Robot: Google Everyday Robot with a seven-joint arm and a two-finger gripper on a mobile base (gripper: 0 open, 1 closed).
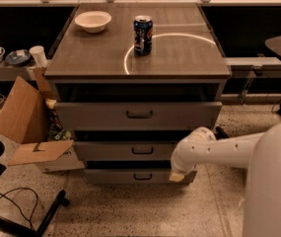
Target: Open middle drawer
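The middle drawer (130,151) is the low grey front with a small dark bar handle (142,150), second of three in the cabinet (140,85). A dark gap shows above its front panel. My gripper (176,176) is at the end of the white arm (214,149), which reaches in from the right. The gripper hangs low at the cabinet's right side, in front of the right end of the bottom drawer (125,176). It is below and to the right of the middle drawer's handle and is not on it.
The taller top drawer (137,115) is above. A blue can (143,35) and a white bowl (92,20) stand on the cabinet top. An open cardboard box (24,117) sits on the floor at the left, with a black chair base (12,216). My white body (273,181) fills the right.
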